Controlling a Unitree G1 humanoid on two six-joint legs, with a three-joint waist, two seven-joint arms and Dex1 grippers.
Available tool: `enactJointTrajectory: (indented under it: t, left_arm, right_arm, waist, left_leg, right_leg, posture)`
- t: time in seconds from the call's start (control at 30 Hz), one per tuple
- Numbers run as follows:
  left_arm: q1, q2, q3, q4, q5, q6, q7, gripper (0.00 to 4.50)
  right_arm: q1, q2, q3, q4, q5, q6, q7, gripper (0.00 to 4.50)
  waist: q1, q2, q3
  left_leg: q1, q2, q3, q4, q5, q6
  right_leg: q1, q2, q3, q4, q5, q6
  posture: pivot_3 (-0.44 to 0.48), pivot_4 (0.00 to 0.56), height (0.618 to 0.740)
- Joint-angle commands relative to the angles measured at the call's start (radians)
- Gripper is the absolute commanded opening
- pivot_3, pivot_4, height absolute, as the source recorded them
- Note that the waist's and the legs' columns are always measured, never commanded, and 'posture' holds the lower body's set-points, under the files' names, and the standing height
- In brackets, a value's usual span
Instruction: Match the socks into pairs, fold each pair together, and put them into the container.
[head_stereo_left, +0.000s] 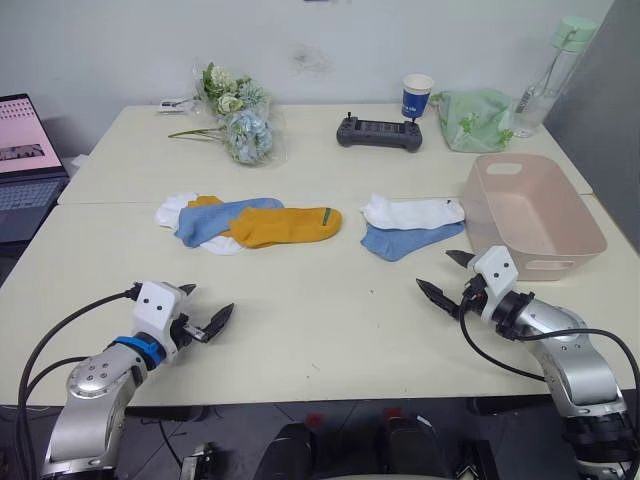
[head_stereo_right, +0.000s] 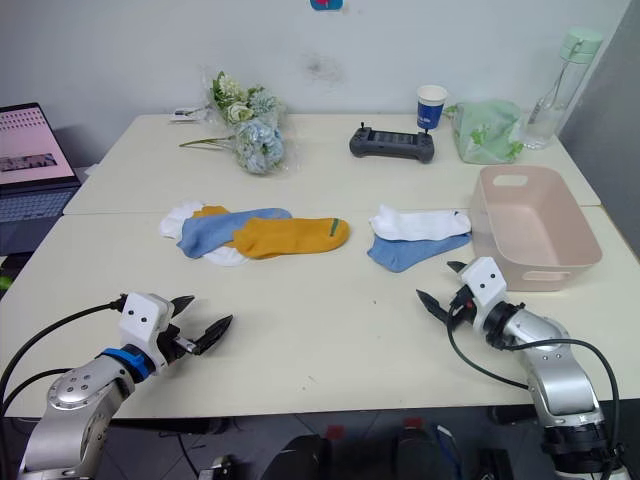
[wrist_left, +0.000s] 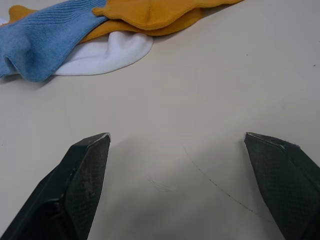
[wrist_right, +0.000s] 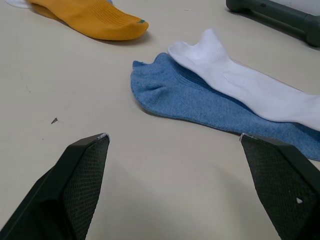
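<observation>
Nearest the camera, the left hand (head_stereo_left: 204, 318) hovers low over the bare front of the table (head_stereo_left: 320, 340) with its two black fingers spread apart and nothing between them. The right hand (head_stereo_left: 446, 276) does likewise at the right, fingers apart and empty, just in front of the right-hand socks.

Beyond the left hand lies a heap of four socks: a mustard-orange sock (head_stereo_left: 285, 226) on top, its green-striped cuff toward the right, overlapping a light blue sock (head_stereo_left: 210, 220); a second orange sock (wrist_left: 20, 10) shows at the heap's edge beneath the blue one, and a white sock (head_stereo_left: 172, 209) lies underneath, showing at the left and front.

Beyond the right hand, another white sock (head_stereo_left: 412, 212) lies partly over another light blue sock (head_stereo_left: 405, 241), touching it.

Just right of that pair stands the pale pink container (head_stereo_left: 575, 222), upright, with no sock in it.

Farther back sit a bunch of flowers (head_stereo_left: 235, 115), a black controller (head_stereo_left: 379, 132), a blue paper cup (head_stereo_left: 417, 97), a green plastic bag (head_stereo_left: 472, 118) and a clear bottle (head_stereo_left: 548, 75). A laptop (head_stereo_left: 25, 165) stands off the table's left edge.
</observation>
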Motion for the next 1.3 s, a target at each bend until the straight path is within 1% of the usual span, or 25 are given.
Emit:
enactJointTrajectory:
  t: [0.03, 0.2, 0.43, 0.6, 1.03, 1.13, 1.2, 1.23, 1.3]
  left_arm:
    - [-0.003, 0.010, 0.019, -0.015, 0.000, -0.030, 0.005, 4.45]
    - [0.006, -0.012, 0.045, -0.018, -0.010, -0.059, 0.036, 4.45]
    - [0.033, -0.019, 0.037, -0.034, -0.008, -0.072, 0.048, 4.45]
    - [0.026, -0.025, 0.055, -0.037, -0.026, -0.054, 0.064, 4.45]
    - [0.035, -0.019, 0.057, -0.065, -0.034, -0.049, 0.068, 4.45]
    - [0.005, 0.007, 0.048, -0.092, -0.045, -0.019, 0.049, 4.45]
    - [-0.030, 0.028, 0.049, -0.113, -0.077, 0.025, 0.029, 4.45]
    - [-0.061, 0.050, 0.038, -0.125, -0.086, 0.046, 0.007, 4.45]
    - [-0.154, 0.096, -0.030, -0.134, -0.057, 0.067, -0.032, 4.45]
  right_arm:
    - [-0.014, -0.003, -0.012, -0.049, 0.004, -0.006, -0.009, 4.50]
    - [-0.003, 0.004, -0.010, -0.057, -0.002, -0.007, -0.027, 4.50]
    - [0.005, 0.010, -0.006, -0.060, 0.013, -0.004, -0.024, 4.50]
    - [-0.014, 0.012, -0.006, -0.057, 0.015, 0.006, -0.026, 4.50]
    - [-0.054, 0.026, 0.014, -0.070, 0.031, 0.020, -0.006, 4.50]
    - [-0.073, 0.027, 0.022, -0.079, 0.046, 0.035, 0.008, 4.50]
    - [-0.088, 0.025, 0.030, -0.089, 0.057, 0.050, 0.019, 4.50]
    - [-0.103, 0.027, 0.035, -0.096, 0.064, 0.065, 0.020, 4.50]
    - [-0.138, 0.038, 0.052, -0.116, 0.071, 0.097, 0.012, 4.50]
  waist:
    - [0.000, 0.000, 0.000]
    - [0.000, 0.000, 0.000]
    - [0.000, 0.000, 0.000]
    - [0.000, 0.000, 0.000]
    - [0.001, 0.000, 0.000]
    - [0.001, 0.000, 0.000]
    - [0.001, 0.000, 0.000]
    - [0.000, 0.000, 0.000]
    - [0.001, 0.000, 0.000]
  left_leg:
    - [0.000, 0.000, 0.000, 0.000, 0.000, 0.000]
    - [0.000, 0.000, 0.000, 0.000, 0.000, 0.000]
    - [0.000, 0.000, 0.000, 0.000, 0.000, 0.000]
    - [0.000, 0.000, 0.000, 0.000, 0.000, 0.000]
    - [0.000, 0.000, 0.000, 0.000, 0.000, 0.000]
    - [0.000, 0.000, 0.000, 0.000, 0.000, 0.000]
    - [0.000, 0.000, 0.000, 0.000, 0.000, 0.000]
    - [0.000, 0.000, -0.001, 0.000, 0.000, 0.000]
    - [0.000, 0.000, -0.001, 0.000, 0.000, 0.000]
  right_leg:
    - [0.000, 0.000, 0.000, 0.000, 0.000, 0.000]
    - [0.000, 0.000, 0.000, 0.000, 0.000, 0.000]
    - [0.000, 0.000, 0.000, 0.000, 0.000, 0.000]
    - [0.000, 0.000, 0.000, 0.000, 0.000, 0.000]
    - [0.000, 0.000, 0.000, 0.000, 0.000, 0.000]
    - [0.000, 0.000, 0.000, 0.000, 0.000, 0.000]
    - [0.000, 0.000, 0.000, 0.000, 0.000, 0.000]
    - [0.000, 0.000, -0.001, 0.000, 0.000, 0.000]
    - [0.000, 0.000, -0.001, 0.000, 0.000, 0.000]
  posture:
    - [0.000, 0.150, 0.740]
    - [0.000, 0.150, 0.740]
    - [0.000, 0.150, 0.740]
    - [0.000, 0.150, 0.740]
    - [0.000, 0.150, 0.740]
    - [0.000, 0.150, 0.740]
    - [0.000, 0.150, 0.740]
    - [0.000, 0.150, 0.740]
    - [0.000, 0.150, 0.740]
